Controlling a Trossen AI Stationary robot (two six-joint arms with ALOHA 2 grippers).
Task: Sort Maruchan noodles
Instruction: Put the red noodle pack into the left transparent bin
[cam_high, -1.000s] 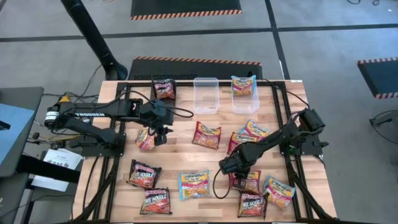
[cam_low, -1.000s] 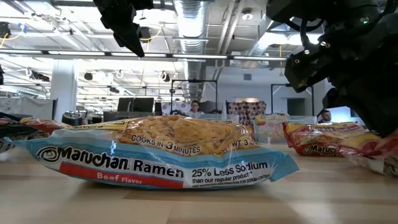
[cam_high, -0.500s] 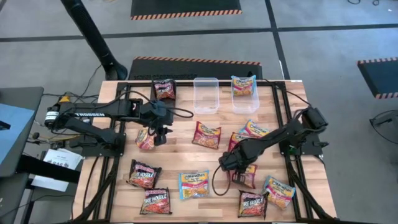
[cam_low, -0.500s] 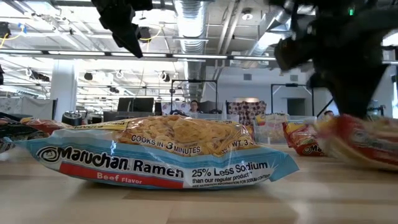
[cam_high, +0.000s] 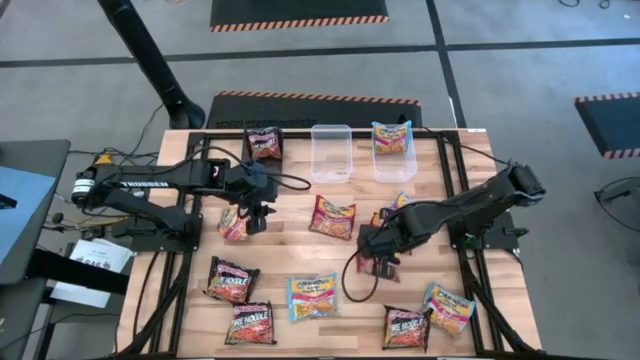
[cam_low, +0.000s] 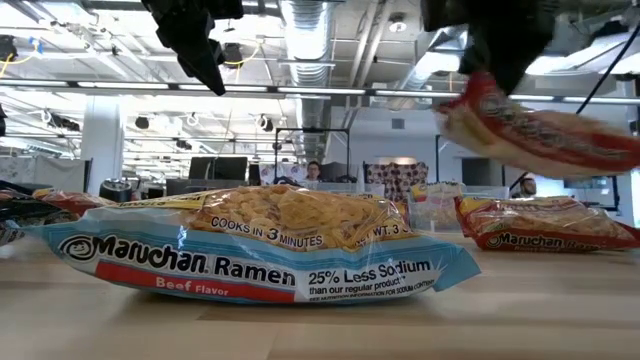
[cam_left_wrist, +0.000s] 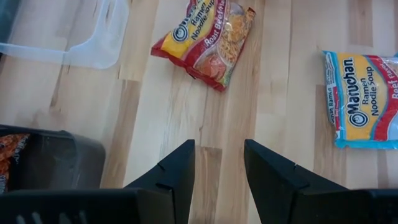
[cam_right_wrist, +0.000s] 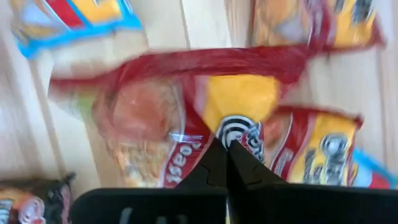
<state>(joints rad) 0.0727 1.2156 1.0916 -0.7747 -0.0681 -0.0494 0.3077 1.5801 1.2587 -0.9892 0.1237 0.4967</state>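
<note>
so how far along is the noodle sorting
Early. Done: one packet each in the black bin and a clear bin. In hand: the right gripper lifts a red packet. Left: about ten packets on the table, middle bin empty.

The light blue plastic ramen packet (cam_low: 262, 250) nearest the low camera reads "Maruchan Ramen", "Beef Flavor", "COOKS IN 3 MINUTES" and "25% Less Sodium than our regular product". The blue-edged yellow packet (cam_left_wrist: 364, 99) in the left wrist view reads "Maruchan Ramen Noodle Soup".
</note>
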